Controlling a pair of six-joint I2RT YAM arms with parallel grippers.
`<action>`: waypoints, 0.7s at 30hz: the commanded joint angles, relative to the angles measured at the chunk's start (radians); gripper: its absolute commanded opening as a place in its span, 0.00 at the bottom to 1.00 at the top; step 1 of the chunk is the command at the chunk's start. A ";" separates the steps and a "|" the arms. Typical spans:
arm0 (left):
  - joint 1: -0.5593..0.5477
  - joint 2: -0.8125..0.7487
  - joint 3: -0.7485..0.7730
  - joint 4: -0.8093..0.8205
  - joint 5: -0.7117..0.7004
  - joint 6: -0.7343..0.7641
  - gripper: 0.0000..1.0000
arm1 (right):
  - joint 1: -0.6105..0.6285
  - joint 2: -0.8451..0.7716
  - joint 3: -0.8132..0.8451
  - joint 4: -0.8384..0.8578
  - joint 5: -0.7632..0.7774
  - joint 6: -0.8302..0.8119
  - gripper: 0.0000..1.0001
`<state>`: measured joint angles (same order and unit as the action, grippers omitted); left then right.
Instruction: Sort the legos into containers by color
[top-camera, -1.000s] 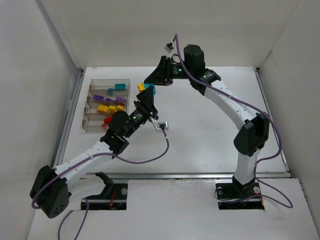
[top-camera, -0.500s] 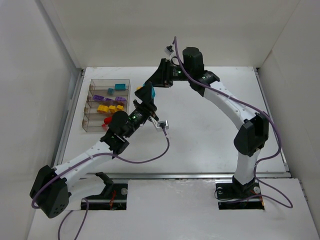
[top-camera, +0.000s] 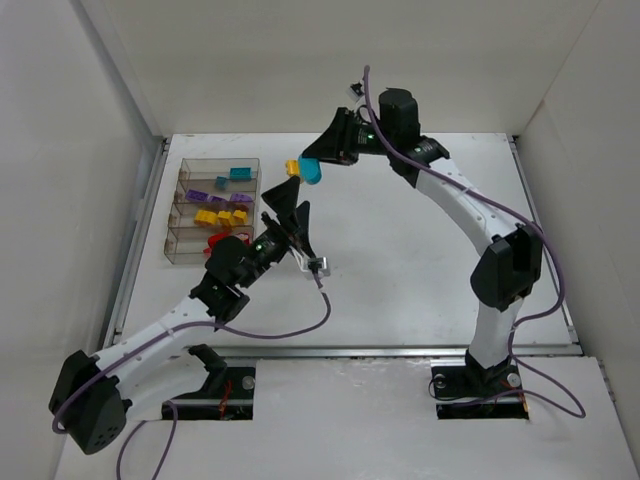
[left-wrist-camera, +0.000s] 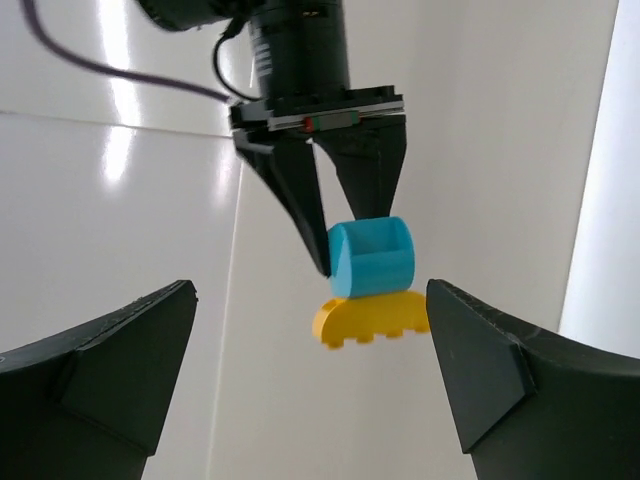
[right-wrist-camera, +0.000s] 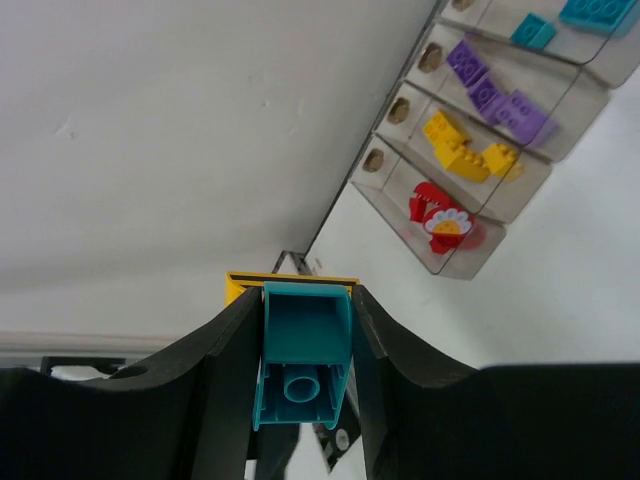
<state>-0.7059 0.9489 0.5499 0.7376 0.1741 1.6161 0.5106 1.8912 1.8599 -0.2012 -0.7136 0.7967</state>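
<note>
Here the right claw (left-wrist-camera: 345, 235) hangs above the table (top-camera: 400, 260), pinching a teal brick (left-wrist-camera: 372, 258) between its two fingers. A yellow brick (left-wrist-camera: 370, 320) is stuck to the teal one's far face, outside the fingers, and is lifted with it. The left claw (top-camera: 292, 212) sits just below and beside this pair with its fingers spread wide, touching neither brick; in the left wrist view both bricks show in the gap between its fingers.

The clear organizer (top-camera: 170, 240) lies flat on the left part of the table, well apart from both claws. Its farthest compartment holds teal pieces (top-camera: 240, 173), the next purple pieces (top-camera: 215, 200), the third yellow pieces (top-camera: 222, 215), and the nearest red pieces (top-camera: 213, 242), one of which carries a white flower print (right-wrist-camera: 447, 222).
</note>
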 joint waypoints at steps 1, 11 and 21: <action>-0.006 -0.064 0.027 -0.030 0.048 -0.184 0.98 | -0.029 -0.052 0.061 0.040 0.035 -0.037 0.00; 0.036 0.025 0.349 -0.493 0.057 -0.694 0.96 | -0.038 -0.115 -0.036 -0.058 0.066 -0.249 0.00; 0.301 0.198 0.648 -0.908 0.595 -0.820 0.94 | -0.038 -0.152 -0.027 -0.228 -0.015 -0.499 0.00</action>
<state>-0.4541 1.1225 1.1095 -0.0265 0.5240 0.8795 0.4706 1.7992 1.8221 -0.3782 -0.6838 0.4080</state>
